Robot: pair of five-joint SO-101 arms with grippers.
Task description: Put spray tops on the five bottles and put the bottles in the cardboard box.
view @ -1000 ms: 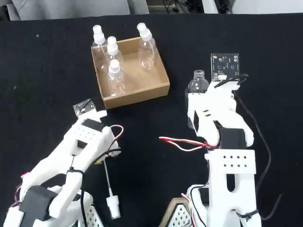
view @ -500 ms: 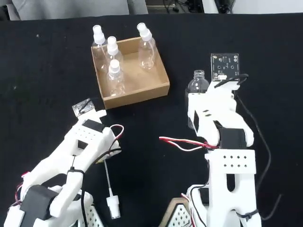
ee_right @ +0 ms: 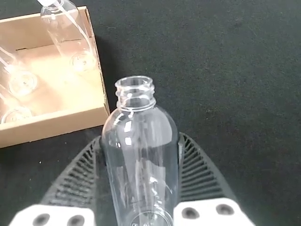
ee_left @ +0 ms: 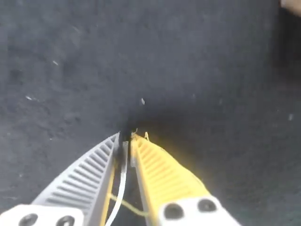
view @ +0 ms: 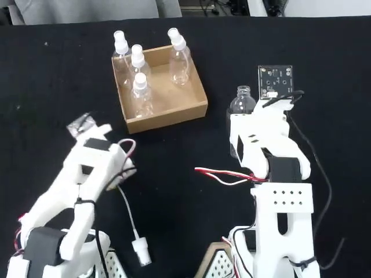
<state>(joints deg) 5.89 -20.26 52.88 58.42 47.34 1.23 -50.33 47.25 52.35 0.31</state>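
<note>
The cardboard box stands at the back of the black table with several capped clear bottles upright in it. My right gripper is shut on an uncapped clear bottle, held upright to the right of the box; the bottle's open neck sticks out past the arm. My left gripper is shut on the thin dip tube of a white spray top. The spray head lies on the cloth near the front edge, and the left gripper holds the tube's far end.
Red and white wires loop out from the right arm over the cloth between the arms. Both arm bases stand at the near edge. Bare black cloth lies left of the box.
The left arm has swung to the left and slightly back, pulling the tube's gripped end with it so the tube now slants more. The right arm and its bottle have not moved.
</note>
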